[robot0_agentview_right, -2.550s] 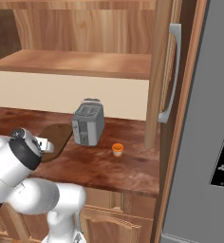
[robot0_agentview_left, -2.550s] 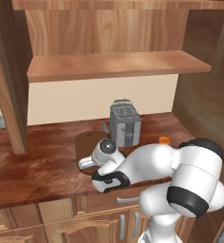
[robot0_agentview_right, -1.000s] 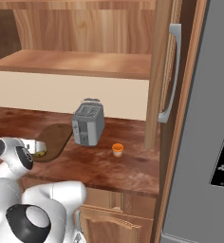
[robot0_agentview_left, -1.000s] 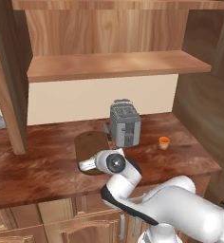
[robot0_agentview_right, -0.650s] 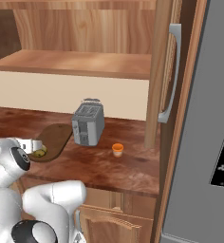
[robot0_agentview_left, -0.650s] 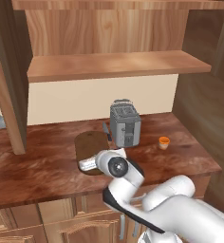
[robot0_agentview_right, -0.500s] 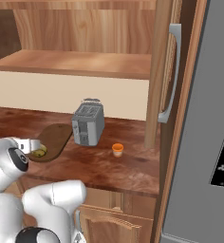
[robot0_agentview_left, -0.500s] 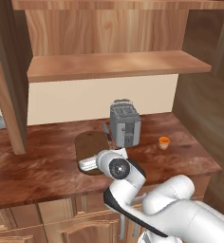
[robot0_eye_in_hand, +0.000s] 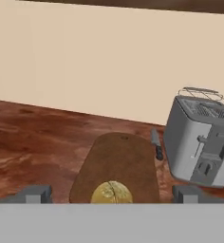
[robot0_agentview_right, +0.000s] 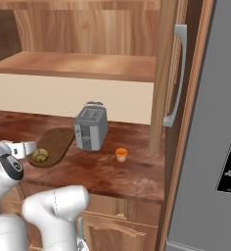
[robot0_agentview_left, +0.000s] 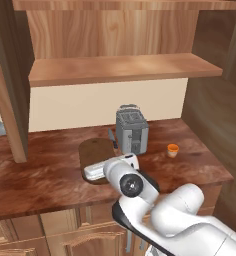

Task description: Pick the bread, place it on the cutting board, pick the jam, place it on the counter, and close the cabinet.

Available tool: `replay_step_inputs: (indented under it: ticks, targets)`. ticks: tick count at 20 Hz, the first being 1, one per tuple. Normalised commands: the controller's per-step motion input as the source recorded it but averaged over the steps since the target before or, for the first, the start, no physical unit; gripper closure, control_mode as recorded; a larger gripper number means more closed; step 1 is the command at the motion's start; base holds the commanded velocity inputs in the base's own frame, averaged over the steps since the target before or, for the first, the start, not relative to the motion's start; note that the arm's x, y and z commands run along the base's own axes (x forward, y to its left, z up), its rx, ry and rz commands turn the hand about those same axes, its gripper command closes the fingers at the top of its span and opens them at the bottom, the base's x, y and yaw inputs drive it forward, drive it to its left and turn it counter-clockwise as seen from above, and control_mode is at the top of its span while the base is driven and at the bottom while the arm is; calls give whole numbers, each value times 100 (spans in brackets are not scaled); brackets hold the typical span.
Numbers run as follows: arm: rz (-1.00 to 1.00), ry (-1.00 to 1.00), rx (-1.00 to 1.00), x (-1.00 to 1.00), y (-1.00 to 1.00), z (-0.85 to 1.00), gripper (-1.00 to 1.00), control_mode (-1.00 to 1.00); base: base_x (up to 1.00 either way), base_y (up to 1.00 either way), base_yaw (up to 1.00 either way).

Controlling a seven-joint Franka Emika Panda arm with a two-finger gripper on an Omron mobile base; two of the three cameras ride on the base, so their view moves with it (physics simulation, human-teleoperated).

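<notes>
Since half a second ago almost nothing has shifted: the claw (robot0_eye_in_hand: 112,198) still hangs low, its fingertips (robot0_eye_in_hand: 35,194) spread wide and holding nothing. One small olive-yellow lumpy bread ball (robot0_eye_in_hand: 112,193) sits between them on the near end of the one dark-brown oval wooden cutting board (robot0_eye_in_hand: 118,163). Beyond it to the right stands one grey metal toaster (robot0_eye_in_hand: 201,140). One tiny orange jam jar (robot0_agentview_right: 121,154) rests far right on the reddish-brown wooden desk (robot0_agentview_right: 112,174). No writing is readable.

Two base cameras look forward and down at the counter (robot0_agentview_left: 40,170) from behind-left and behind-right, sharing the toaster (robot0_agentview_left: 131,131). The hand camera sits low, close to the cutting board (robot0_eye_in_hand: 118,163).
</notes>
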Motion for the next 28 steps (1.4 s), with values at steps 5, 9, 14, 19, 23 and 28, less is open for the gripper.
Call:
replay_step_inputs:
  ticks: [5, 9, 14, 19, 23, 28]
  targets:
    - [0, -11, 0, -33, 0, 39, -100, -100, 0, 0, 0]
    - [0, -13, 0, -44, 0, 41, -100, -100, 0, 0, 0]
    - [0, -15, 0, -50, 0, 37, -100, -100, 0, 0, 0]
    - [0, -15, 0, -56, 0, 41, -100, -100, 0, 0, 0]
    - [-1, -16, 0, -60, 0, 38, -100, -100, 0, 0, 0]
    - [-1, -14, 0, -62, 0, 36, -100, -100, 0, 0, 0]
